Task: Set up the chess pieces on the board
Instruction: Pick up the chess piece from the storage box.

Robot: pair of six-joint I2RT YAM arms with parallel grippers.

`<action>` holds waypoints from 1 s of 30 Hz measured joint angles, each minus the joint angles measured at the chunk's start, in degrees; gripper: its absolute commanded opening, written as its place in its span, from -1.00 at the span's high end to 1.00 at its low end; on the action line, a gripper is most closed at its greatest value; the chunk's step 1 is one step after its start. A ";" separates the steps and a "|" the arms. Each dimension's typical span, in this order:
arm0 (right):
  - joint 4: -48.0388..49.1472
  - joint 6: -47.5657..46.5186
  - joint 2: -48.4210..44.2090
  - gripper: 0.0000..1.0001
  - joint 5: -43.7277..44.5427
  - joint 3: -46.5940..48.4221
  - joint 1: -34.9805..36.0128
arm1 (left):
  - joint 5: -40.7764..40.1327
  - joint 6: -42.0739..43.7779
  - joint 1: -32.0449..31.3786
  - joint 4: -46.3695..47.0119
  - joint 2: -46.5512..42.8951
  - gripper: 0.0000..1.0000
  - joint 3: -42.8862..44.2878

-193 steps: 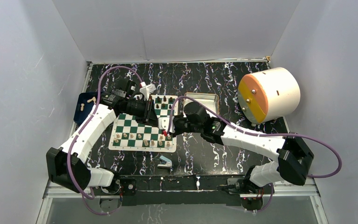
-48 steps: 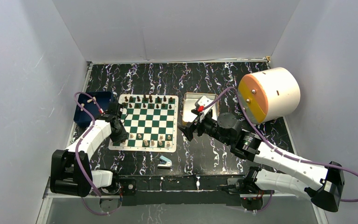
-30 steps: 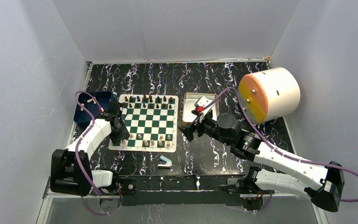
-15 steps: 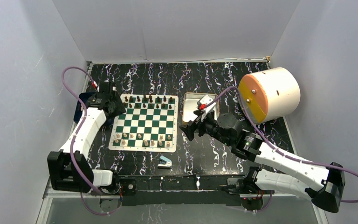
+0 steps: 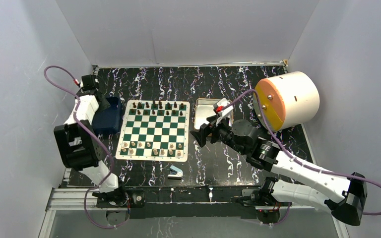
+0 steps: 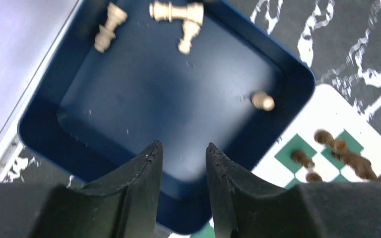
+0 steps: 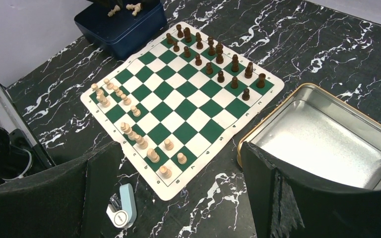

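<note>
Lying in the tray [image 6: 54, 134], pale pieces [image 6: 176, 11] sit beyond left fingers [image 6: 144, 168].

I can drop straight into the board's [image 5: 155, 130] middle rows. Dark pieces [image 5: 156, 105] fence its far edge and pale pieces [image 5: 151, 147] fence its near edge. Just left of the board, the blue tray [image 5: 108, 119] walls me in, with loose pieces [image 6: 178, 15] along its far side. To the right, the tin [image 5: 209, 106] leaves only a narrow strip of table [image 5: 213, 158]. A stapler [image 5: 175, 172] lies just on the near side of the board.
</note>
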 measured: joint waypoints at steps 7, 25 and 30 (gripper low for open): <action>2.54 -0.37 2.60 -0.97 1.60 0.00 0.00 | 0.96 2.71 2.91 6.03 13.84 0.41 7.50; 5.75 -3.04 8.11 -0.97 4.11 0.26 0.00 | -0.31 8.15 3.21 12.02 22.36 0.18 12.17; 5.77 -3.15 8.92 -0.97 4.50 1.38 0.00 | 0.79 9.55 4.35 12.74 22.38 0.28 12.17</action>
